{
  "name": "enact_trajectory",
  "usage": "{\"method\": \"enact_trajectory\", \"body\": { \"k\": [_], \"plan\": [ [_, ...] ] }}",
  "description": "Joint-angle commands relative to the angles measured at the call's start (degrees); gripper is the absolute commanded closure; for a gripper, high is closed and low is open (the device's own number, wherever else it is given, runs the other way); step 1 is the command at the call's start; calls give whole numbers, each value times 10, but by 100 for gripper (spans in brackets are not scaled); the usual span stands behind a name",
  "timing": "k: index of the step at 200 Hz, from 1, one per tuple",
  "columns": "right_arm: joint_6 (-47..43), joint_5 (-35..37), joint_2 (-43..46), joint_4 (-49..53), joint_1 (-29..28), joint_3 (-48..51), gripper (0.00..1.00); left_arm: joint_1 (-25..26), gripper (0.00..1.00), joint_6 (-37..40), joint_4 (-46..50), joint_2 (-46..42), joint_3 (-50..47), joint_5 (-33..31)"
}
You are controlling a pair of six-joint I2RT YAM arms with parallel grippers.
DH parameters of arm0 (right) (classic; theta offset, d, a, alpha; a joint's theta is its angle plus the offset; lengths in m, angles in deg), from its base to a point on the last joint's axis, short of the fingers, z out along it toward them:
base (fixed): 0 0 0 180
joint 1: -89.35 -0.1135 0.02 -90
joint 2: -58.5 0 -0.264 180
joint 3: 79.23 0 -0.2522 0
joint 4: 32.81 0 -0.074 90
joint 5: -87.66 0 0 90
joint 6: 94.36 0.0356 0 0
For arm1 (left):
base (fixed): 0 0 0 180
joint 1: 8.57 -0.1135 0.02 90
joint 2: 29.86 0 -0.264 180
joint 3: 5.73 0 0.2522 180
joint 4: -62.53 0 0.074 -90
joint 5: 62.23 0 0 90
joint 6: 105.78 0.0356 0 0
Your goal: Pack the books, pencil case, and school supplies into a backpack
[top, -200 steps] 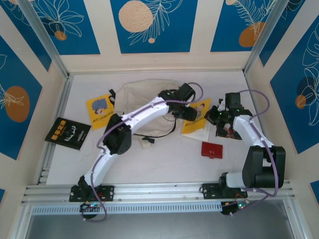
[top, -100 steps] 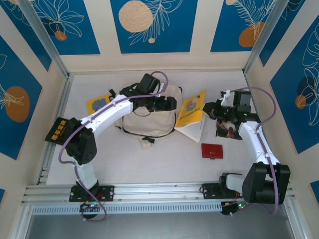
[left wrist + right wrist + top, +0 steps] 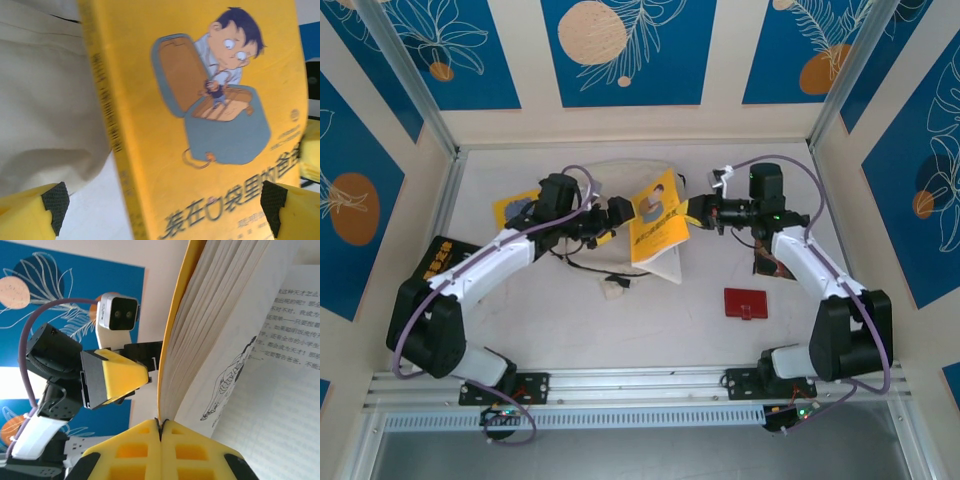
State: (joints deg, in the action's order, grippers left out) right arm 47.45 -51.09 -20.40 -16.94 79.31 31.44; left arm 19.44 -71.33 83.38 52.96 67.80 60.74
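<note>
My right gripper (image 3: 696,212) is shut on the edge of a bright yellow book (image 3: 657,226), holding it upright over the cream backpack (image 3: 612,182). In the right wrist view the jaws pinch the cover (image 3: 172,340) and the pages fan open. My left gripper (image 3: 617,213) is open just left of this book, whose cover (image 3: 210,125) stands close in front of its fingers (image 3: 52,200). A second yellow book (image 3: 512,211) and the dark brown book (image 3: 436,259) lie at the left, partly under my left arm. The red pencil case (image 3: 745,302) lies at the right.
A dark printed item (image 3: 770,264) lies under my right forearm. A small white tag (image 3: 612,290) sits on the table in front of the backpack. Walls close the table at the back and both sides; a metal rail (image 3: 640,385) runs along the near edge.
My right gripper has carried the yellow book left and up, from beside the backpack to above it. My left arm has swung left across the backpack and now faces the book's cover.
</note>
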Motion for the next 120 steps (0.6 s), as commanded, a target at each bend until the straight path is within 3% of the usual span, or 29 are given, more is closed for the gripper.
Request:
{"method": "enact_trajectory", "body": {
  "k": [1,51,80,120],
  "plan": [
    [49,-52,-19,-92,-22,-31,100,-10,0,-47,-64,-21,-18,53],
    [108,-52,-54,-164,-45,-33,100,-19,0,-41,-75,-5,-50,29],
    [112,-39,-57,-160,-48,-28,100,-26,0,-23,-28,-21,-52,-25],
    [140,-48,-64,-181,-46,-22,100,-26,0,-104,-157,4,-81,34]
  ]
}}
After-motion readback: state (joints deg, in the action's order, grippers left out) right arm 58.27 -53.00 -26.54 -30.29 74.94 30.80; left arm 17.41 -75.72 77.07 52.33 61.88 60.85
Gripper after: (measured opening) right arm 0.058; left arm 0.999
